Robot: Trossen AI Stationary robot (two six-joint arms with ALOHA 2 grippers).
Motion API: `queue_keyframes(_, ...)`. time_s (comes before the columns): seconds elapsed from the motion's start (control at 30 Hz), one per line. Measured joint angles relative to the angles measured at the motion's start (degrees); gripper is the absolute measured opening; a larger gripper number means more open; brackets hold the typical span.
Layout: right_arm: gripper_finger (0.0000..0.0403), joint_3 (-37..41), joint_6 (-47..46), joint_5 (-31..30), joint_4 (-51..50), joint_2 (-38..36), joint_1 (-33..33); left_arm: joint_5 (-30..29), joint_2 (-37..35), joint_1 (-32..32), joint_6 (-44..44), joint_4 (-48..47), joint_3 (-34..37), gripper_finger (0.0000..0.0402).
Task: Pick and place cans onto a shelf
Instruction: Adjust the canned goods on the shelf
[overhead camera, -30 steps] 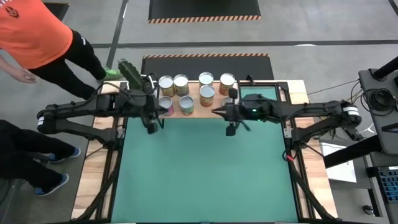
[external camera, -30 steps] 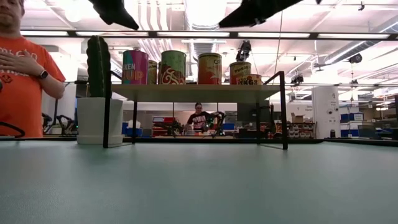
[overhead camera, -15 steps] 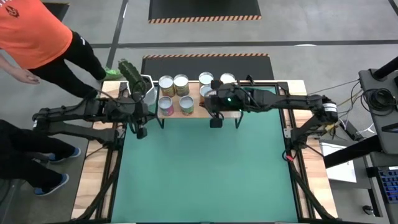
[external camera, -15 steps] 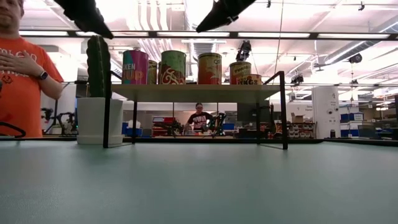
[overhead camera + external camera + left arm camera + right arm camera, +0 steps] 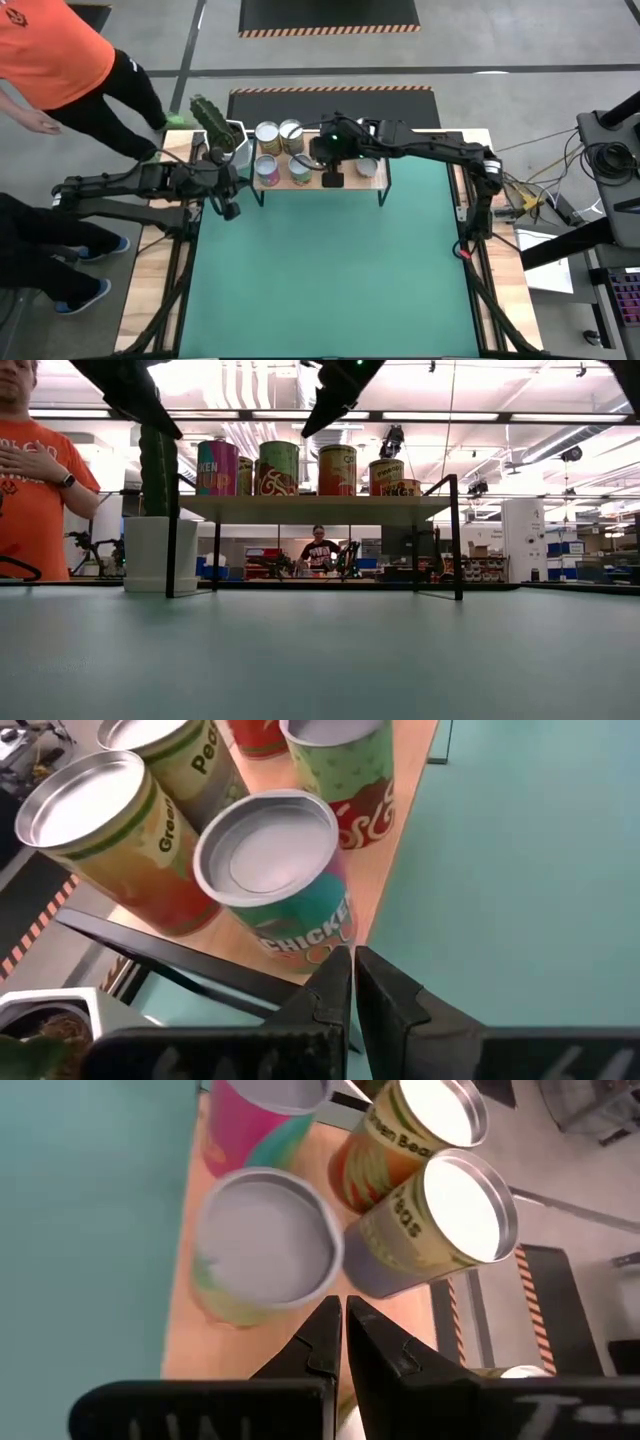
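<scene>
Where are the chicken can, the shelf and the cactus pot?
chicken can (image 5: 270, 848): left wrist view, on its silver lid.
shelf (image 5: 310, 508): low view, on the front edge of the wood board.
cactus pot (image 5: 148, 555): low view, on the white pot's side wall.

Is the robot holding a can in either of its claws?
No. The left gripper and the right gripper are both shut on nothing, the right one hovering above the cans on the shelf, the left one beside the shelf.

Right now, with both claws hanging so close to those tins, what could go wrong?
The right gripper, shut, hangs just above packed cans on the shelf; dropping lower might topple one. The left gripper, shut, sits by the shelf's edge, near the pink can, and might nudge it.
</scene>
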State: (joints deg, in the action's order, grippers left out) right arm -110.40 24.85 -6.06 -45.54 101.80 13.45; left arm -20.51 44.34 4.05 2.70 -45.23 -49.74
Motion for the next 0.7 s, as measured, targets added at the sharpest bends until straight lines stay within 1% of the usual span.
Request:
queue_keyframes(0.1, 0.0009, -3.8, 0.7, -0.1, -2.5, 2.6, 0.5, 0.0, 0.6, 0.0, 0.0, 0.1, 0.0, 0.0)
queue_keyframes(0.27, 0.0009, -7.2, 1.6, 0.1, -4.6, 5.0, 1.2, 0.0, 2.4, 0.0, -0.1, 1.3, 0.5, 0.0)
queue_keyframes(0.5, 0.0009, -6.9, 1.5, 0.1, -5.0, 5.1, 1.8, 0.0, 5.5, 0.0, -0.2, 3.9, 0.5, 0.0)
queue_keyframes(0.7, 0.0009, -6.0, 1.2, 0.5, -5.0, 5.1, 1.8, 0.0, 6.2, 0.0, -0.2, 4.3, 0.5, 0.0)
